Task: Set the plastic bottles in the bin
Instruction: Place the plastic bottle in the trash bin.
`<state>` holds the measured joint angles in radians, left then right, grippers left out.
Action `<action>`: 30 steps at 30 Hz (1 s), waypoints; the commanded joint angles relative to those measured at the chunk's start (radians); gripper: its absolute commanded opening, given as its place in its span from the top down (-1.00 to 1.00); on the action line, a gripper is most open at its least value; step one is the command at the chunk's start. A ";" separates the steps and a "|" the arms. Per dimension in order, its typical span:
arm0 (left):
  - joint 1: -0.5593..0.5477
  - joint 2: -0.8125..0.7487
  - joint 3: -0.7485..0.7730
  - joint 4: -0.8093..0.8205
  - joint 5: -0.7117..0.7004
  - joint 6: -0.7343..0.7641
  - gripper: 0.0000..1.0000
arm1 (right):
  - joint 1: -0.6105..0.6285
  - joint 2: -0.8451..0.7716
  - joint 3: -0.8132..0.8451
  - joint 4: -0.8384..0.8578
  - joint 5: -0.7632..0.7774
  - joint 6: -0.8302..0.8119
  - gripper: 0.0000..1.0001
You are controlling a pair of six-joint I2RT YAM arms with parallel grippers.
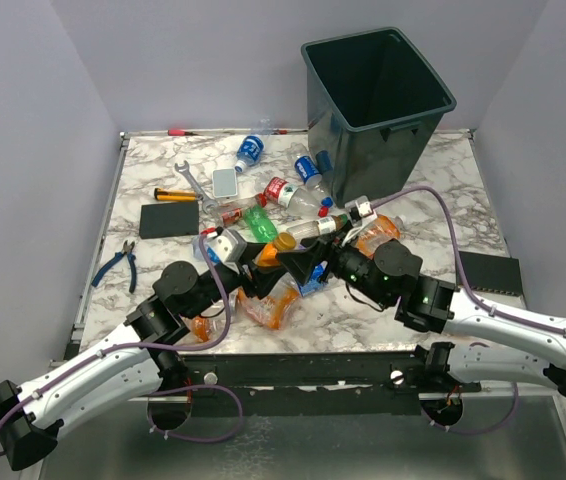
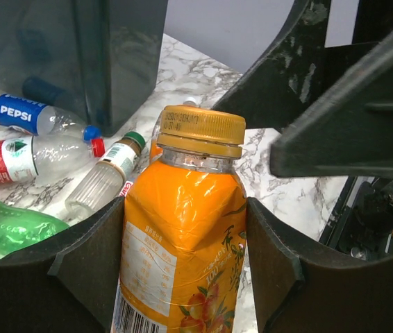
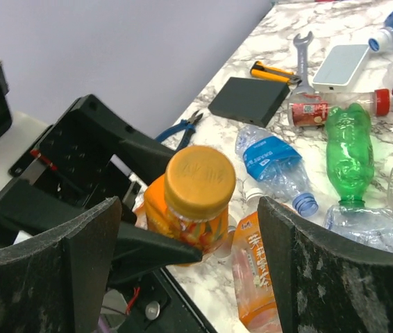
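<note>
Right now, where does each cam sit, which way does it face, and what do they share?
Top external: above and behind the robot, looking down the table toward the bin; both arms show, meeting mid-table.
Left wrist: on the left arm, facing the bin; the left gripper, shut on the orange bottle, fills the bottom.
Right wrist: on the right arm, facing the wrench and pliers; the right gripper stands open around the bottle's cap.
Shared: all three show the orange bottle.

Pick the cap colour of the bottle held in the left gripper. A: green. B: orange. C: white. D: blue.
B: the orange bottle held in the left gripper carries an orange cap, seen in both wrist views.
</note>
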<state>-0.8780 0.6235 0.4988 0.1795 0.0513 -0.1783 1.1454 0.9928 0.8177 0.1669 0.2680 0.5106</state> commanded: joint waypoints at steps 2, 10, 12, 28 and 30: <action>0.005 -0.011 -0.024 0.051 0.050 -0.003 0.47 | 0.007 0.024 -0.008 0.095 0.124 0.091 -0.61; 0.005 -0.013 -0.029 0.060 0.061 -0.001 0.47 | 0.007 0.119 0.055 0.093 0.074 0.139 -0.27; 0.005 -0.019 -0.033 0.062 0.057 0.000 0.47 | 0.007 0.130 0.056 0.089 0.063 0.156 -0.26; 0.004 -0.039 -0.034 0.051 0.009 -0.009 -0.98 | 0.007 0.091 0.045 0.062 0.053 0.156 0.99; 0.004 -0.054 -0.035 0.045 -0.031 -0.011 -0.98 | 0.007 0.054 0.112 -0.015 0.103 0.073 0.99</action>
<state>-0.8780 0.6003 0.4686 0.2176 0.0803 -0.1825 1.1461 1.1133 0.8413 0.2325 0.3229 0.6769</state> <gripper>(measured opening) 0.988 0.439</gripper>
